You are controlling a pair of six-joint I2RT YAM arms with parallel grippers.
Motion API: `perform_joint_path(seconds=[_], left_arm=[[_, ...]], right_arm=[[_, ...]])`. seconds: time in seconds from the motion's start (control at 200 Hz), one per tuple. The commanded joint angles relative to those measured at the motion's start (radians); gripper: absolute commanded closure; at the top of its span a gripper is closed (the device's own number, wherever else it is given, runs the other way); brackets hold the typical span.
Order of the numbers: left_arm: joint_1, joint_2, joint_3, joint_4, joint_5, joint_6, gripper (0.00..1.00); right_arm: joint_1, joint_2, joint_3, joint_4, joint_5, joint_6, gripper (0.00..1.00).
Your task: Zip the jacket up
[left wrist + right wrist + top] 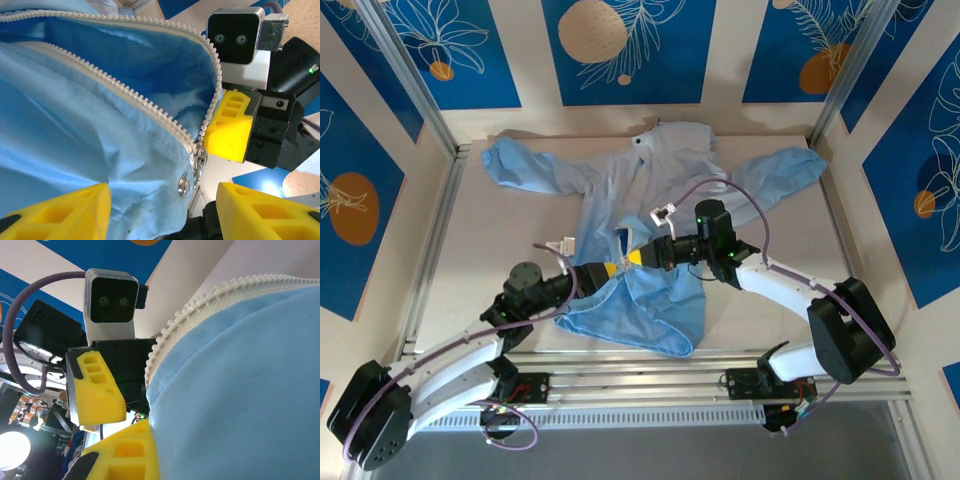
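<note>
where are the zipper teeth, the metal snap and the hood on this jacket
zipper teeth [125, 98]: left wrist view, middle of the lower tooth row
metal snap [184, 185]: left wrist view, its round face at the hem corner
hood [668, 135]: top external view, its fabric at the far end
</note>
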Motion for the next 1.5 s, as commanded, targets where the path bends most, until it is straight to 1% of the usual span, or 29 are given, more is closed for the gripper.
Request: perform_joint_path(seconds=[0.0,0.1,0.265,0.42,0.46,0.5,0.515,0.59,0.73,0.79,0.91,1.06,1.105,1.185,1.301,1.361,1.496], left_arm=[[-0.028,0.028,-0.012,0.133,-0.058,-0.062,0.48],[-0.046,0.060,-0.019,0.179,-0.067,-0.073,0.50],[-0.056,0.114,-0.030,0.275,-0.071,-0.092,0.67],[-0.060,0.135,-0.030,0.297,-0.064,-0.089,0.76],[-0.059,0.132,-0.032,0.298,-0.066,-0.086,0.83],[-0.059,0.128,-0.035,0.295,-0.067,-0.079,0.94],[-0.059,0.124,-0.035,0.291,-0.068,-0.077,1.00],[-0.059,0.096,-0.028,0.243,-0.068,-0.057,1.00],[-0.054,0.026,0.041,0.009,0.000,0.032,1.00],[-0.051,0.011,0.065,-0.057,0.034,0.052,1.00],[-0.047,0.016,0.095,-0.148,0.099,0.066,1.00],[-0.047,0.037,0.126,-0.279,0.149,0.094,1.00],[-0.045,0.044,0.146,-0.323,0.160,0.108,1.00],[-0.034,0.061,0.195,-0.416,0.173,0.139,1.00],[-0.011,0.089,0.260,-0.501,0.210,0.178,1.00],[0.003,0.107,0.291,-0.540,0.234,0.196,1.00],[0.031,0.155,0.380,-0.685,0.284,0.270,1.00]], right_arm=[[0.011,-0.022,-0.016,0.051,0.018,0.021,1.00],[0.014,-0.018,-0.021,0.075,0.026,0.037,1.00],[0.022,-0.013,-0.021,0.075,0.027,0.042,1.00],[0.029,-0.009,-0.022,0.072,0.033,0.040,1.00],[0.031,-0.007,-0.020,0.070,0.032,0.040,1.00],[0.032,-0.004,-0.017,0.064,0.033,0.040,1.00],[0.031,-0.004,-0.017,0.062,0.034,0.040,1.00],[0.033,-0.009,-0.012,0.050,0.041,0.037,1.00],[0.033,-0.007,0.009,-0.005,0.039,0.011,1.00],[0.031,-0.001,0.019,-0.017,0.031,0.006,1.00],[0.024,0.006,0.020,-0.009,0.026,0.012,1.00],[0.018,0.005,0.027,-0.012,0.022,0.013,1.00],[0.017,0.003,0.028,-0.029,0.028,0.005,0.93],[0.014,-0.009,0.034,-0.094,0.054,-0.027,0.75],[0.007,-0.050,0.041,-0.187,0.101,-0.077,0.56],[0.004,-0.080,0.047,-0.247,0.133,-0.112,0.52],[-0.007,-0.159,0.071,-0.420,0.231,-0.206,0.50]])
